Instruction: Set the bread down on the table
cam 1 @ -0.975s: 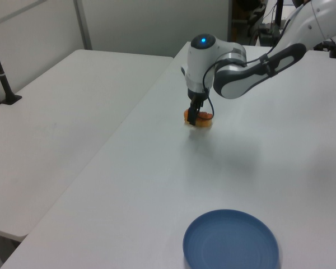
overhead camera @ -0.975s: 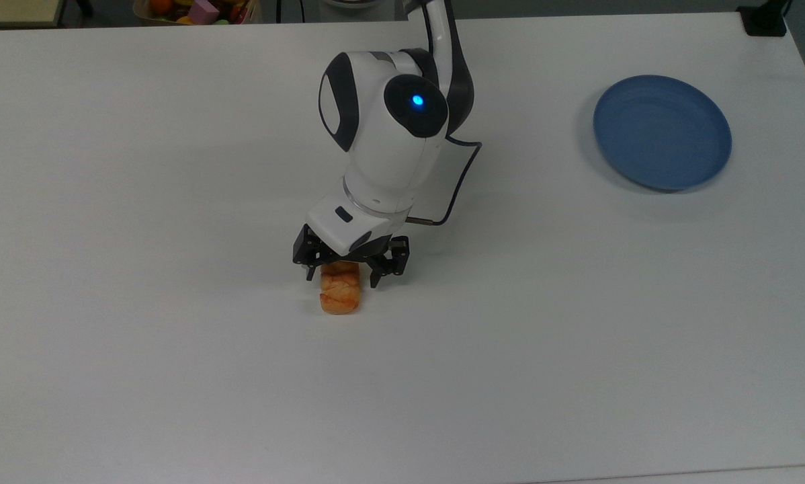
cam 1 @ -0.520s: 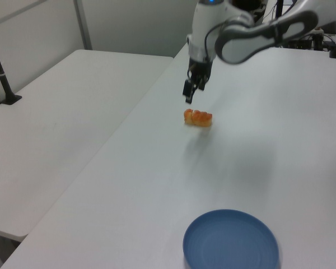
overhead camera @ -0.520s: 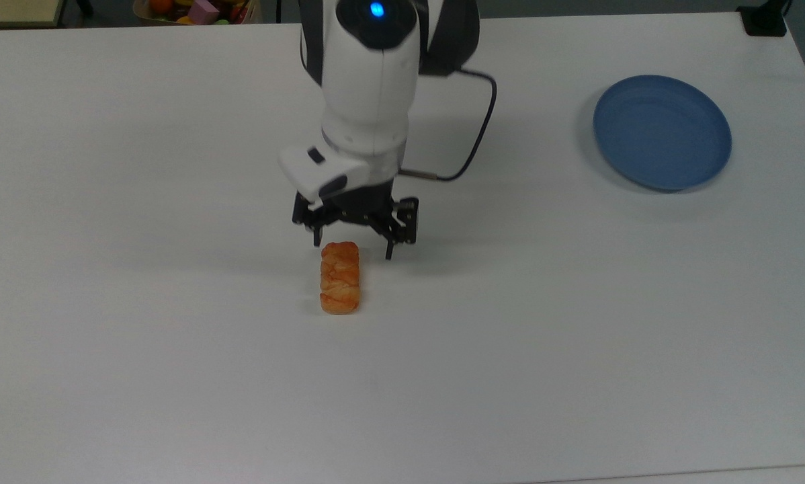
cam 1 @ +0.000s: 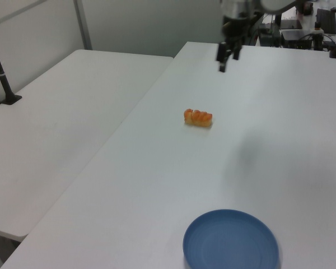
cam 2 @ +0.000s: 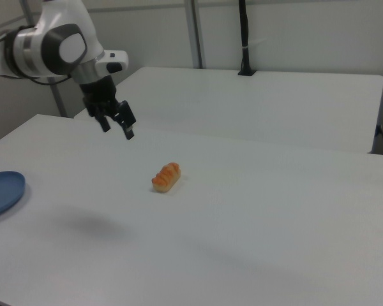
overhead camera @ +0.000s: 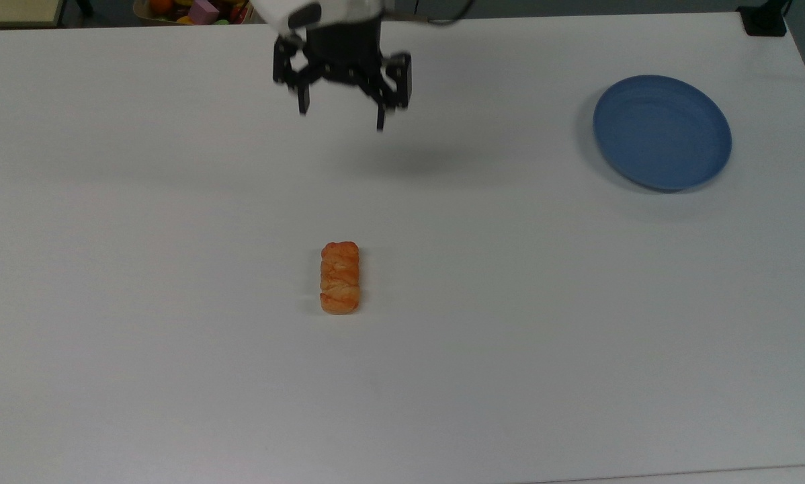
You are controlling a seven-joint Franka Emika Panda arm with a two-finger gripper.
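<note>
The bread (overhead camera: 340,277) is a golden-orange twisted roll lying flat on the white table (overhead camera: 174,376), near the middle of the top view. It also shows as the bread (cam 1: 197,117) and the bread (cam 2: 166,177). My gripper (overhead camera: 341,118) hangs open and empty, high above the table and well away from the bread, toward the top view's upper edge. The same gripper (cam 1: 222,63) sits near the left view's top, and the gripper (cam 2: 117,129) is up and to the left of the roll in the right view.
A round blue plate (overhead camera: 662,132) with nothing on it sits at the top view's right, seen again as the plate (cam 1: 231,242) and the plate (cam 2: 2,192). A second white table (cam 1: 61,112) adjoins. A bin of coloured objects (overhead camera: 197,10) lies beyond the far edge.
The gripper, open around the bread one second ago, has risen and drawn back toward the top view's upper edge. The bread stays where it lay.
</note>
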